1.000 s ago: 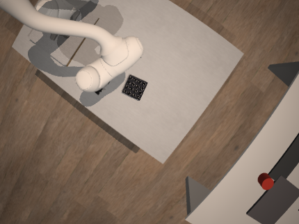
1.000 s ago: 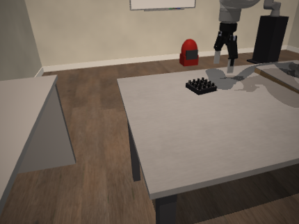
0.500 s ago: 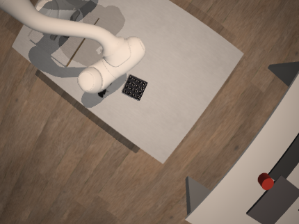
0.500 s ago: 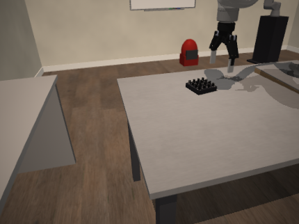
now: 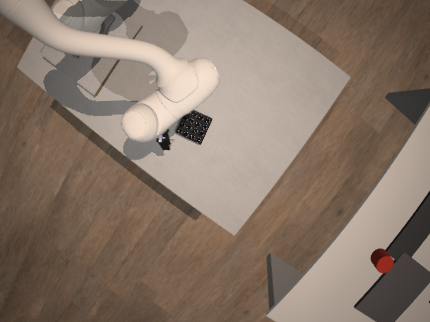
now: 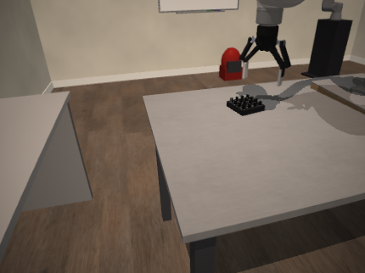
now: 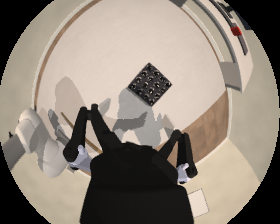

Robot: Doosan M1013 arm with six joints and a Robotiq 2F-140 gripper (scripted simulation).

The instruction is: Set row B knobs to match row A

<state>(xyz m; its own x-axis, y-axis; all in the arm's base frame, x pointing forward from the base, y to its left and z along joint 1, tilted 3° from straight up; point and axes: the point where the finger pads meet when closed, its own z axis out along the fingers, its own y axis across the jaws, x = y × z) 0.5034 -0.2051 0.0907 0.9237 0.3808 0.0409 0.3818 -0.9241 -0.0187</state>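
The knob box (image 5: 194, 127) (image 6: 246, 106) (image 7: 150, 83) is a small black square block with rows of black knobs. It stands flat on the grey table (image 5: 260, 103) (image 6: 255, 164). The knob lines and marks are too small to read in any view. My gripper (image 6: 262, 73) (image 7: 137, 111) is wide open and empty. It hangs well above the table, behind and a little to the right of the box in the exterior view. In the top view the arm's wrist (image 5: 165, 103) covers most of the gripper beside the box's left edge.
A thin board (image 6: 335, 92) lies at the table's far right. A red object (image 6: 230, 64) stands on the floor by the wall. A second table (image 6: 30, 121) stands at the left. A red cylinder (image 5: 382, 260) stands on a bench at the lower right.
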